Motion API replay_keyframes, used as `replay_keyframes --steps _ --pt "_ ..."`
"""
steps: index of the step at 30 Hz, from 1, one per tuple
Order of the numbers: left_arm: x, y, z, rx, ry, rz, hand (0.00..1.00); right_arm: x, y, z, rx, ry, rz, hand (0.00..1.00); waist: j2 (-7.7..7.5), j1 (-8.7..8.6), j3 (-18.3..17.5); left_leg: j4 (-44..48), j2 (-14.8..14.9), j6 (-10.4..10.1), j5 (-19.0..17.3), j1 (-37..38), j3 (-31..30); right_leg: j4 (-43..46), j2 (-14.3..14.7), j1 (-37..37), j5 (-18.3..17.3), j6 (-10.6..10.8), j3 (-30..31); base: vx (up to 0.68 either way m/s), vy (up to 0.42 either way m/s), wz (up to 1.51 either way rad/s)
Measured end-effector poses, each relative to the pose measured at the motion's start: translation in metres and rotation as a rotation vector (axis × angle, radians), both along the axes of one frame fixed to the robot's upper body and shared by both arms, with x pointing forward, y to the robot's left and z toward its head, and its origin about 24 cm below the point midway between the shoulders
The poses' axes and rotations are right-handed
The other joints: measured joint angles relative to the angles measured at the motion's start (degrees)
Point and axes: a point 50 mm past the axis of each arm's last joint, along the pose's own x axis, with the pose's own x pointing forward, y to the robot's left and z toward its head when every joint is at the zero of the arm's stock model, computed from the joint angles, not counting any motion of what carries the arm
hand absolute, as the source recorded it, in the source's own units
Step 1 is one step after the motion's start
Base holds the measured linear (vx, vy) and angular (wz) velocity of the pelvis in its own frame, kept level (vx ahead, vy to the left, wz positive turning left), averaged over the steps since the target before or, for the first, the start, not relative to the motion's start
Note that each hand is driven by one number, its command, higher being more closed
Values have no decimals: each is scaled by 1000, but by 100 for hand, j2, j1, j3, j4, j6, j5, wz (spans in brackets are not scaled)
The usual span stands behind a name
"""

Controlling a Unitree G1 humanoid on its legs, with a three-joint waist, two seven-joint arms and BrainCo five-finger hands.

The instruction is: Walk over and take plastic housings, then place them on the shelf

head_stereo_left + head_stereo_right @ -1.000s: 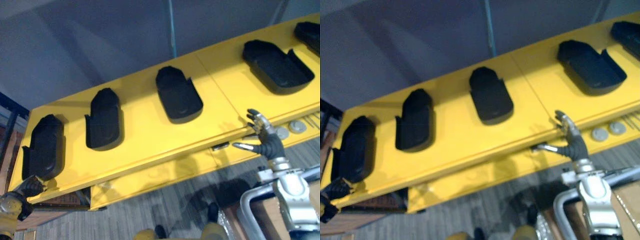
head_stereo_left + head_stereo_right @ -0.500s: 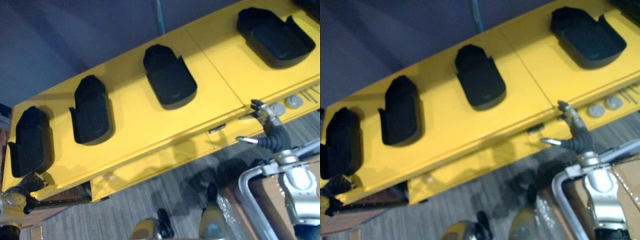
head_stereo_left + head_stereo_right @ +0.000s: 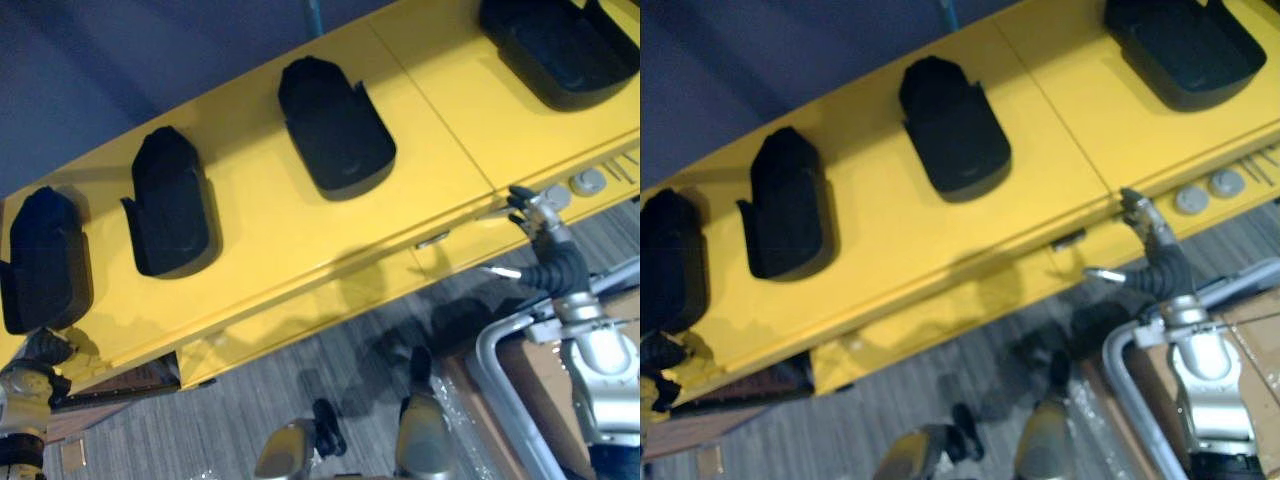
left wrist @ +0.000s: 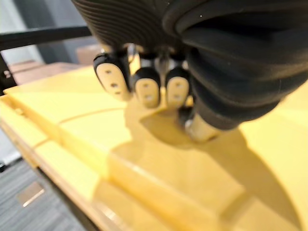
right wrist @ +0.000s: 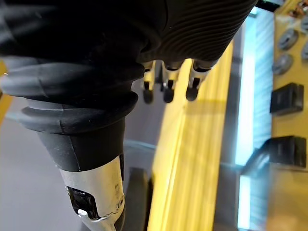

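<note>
Plastic housings (image 3: 336, 125) on yellow shelf (image 3: 260, 235) — right robot hand (image 3: 548, 250) nearby, apart

We see grey carpet floor (image 3: 230, 400), dark blue-grey wall (image 3: 120, 70) behind long yellow bench (image 3: 250, 220); lit from above.

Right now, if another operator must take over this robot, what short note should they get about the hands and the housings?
Left hand: curled shut, empty, at the front left corner of the yellow shelf.
Right hand: open, empty, by the shelf's front edge.
In a row on top: leftmost housing, second housing, third housing, rightmost housing.
Done: nothing is grasped.
Left: take a housing and place it.
</note>
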Motion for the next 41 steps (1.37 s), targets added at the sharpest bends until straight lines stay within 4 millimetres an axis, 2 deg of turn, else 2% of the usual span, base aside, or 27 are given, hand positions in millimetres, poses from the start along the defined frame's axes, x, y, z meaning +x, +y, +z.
replay_keyframes --steps 7,12,17,19,23,25,28,29,33,34,35,37,38,41 --pt "-3 3 1 1 3 20 100 -1 1 -2 13 2 -1 0 -9 3 5 -10 -5 0 1 28 -2 7 7 20 4 6 -5 0 0 0" --pt "-12 5 -5 -3 29 33 100 -3 1 -8 22 23 -1 0 -5 2 2 -130 0 1 1 229 0 -85 14 232 -3 11 -22 0 0 0" --pt "-23 4 -10 8 53 23 100 -9 5 -21 62 57 -2 0 63 45 -83 -332 -44 -9 10 420 -62 -641 22 682 146 81 -186 14 -1 7" --pt "-20 -4 -9 28 18 -8 100 -10 11 -28 81 76 9 0 113 161 -351 -406 -69 -19 31 420 -144 -889 33 806 266 141 -300 78 -2 23" --pt "-13 -38 -6 26 -121 -105 100 -8 24 -33 103 53 11 0 171 426 -716 -642 3 -62 78 737 -388 -947 134 1218 266 115 -637 91 -3 32" --pt "-15 -55 1 24 -194 -138 100 -7 30 -33 157 9 -18 0 80 559 -992 -815 24 -82 166 818 -638 -948 164 1388 252 95 -911 53 -19 50" --pt "-22 -66 13 -2 -353 -93 100 -2 36 -29 218 -48 -67 0 -64 772 -1138 -923 25 -93 251 907 -841 -949 165 1543 249 91 -1137 11 -13 44" --pt "-27 -70 19 -3 -430 -61 0 0 39 -29 237 -65 -87 0 -128 833 -1174 -925 22 -88 271 906 -948 -950 158 1619 228 60 -1254 -33 -13 45" --pt "-51 -85 29 -57 -705 61 0 1 47 -35 288 -77 -144 0 -290 1101 -1289 -1040 -7 -91 405 900 -1140 -951 130 1708 170 -18 -1478 -59 -26 33" --pt "-62 -90 32 -105 -861 117 0 2 47 -41 303 -64 -175 0 -343 1144 -1318 -1101 -20 -93 463 896 -1173 -951 120 1729 127 -62 -1531 -77 -36 29" --pt "-72 -95 34 -148 -1002 176 0 1 47 -47 326 -50 -203 0 -366 1154 -1330 -1130 -23 -107 497 904 -1236 -951 120 1779 78 -78 -1601 -100 -45 28" --pt "-86 -99 37 -152 -1157 253 0 -1 47 -56 361 -32 -240 0 -450 1159 -1377 -1193 -55 -128 526 898 -1251 -951 85 1816 -140 -15 -1598 -100 -60 12" --pt "-92 -102 35 -164 -1233 303 0 -5 45 -60 377 -31 -265 0 -439 1155 -1398 -1227 -23 -138 531 903 -1252 -952 118 1812 -172 3 -1596 -92 -72 1" --pt "-99 -110 30 -189 -1350 401 0 -13 34 -65 401 -41 -337 0 -436 1070 -1439 -1279 80 -204 577 906 -1240 -973 223 1783 -196 -12 -1593 -58 -62 -3"
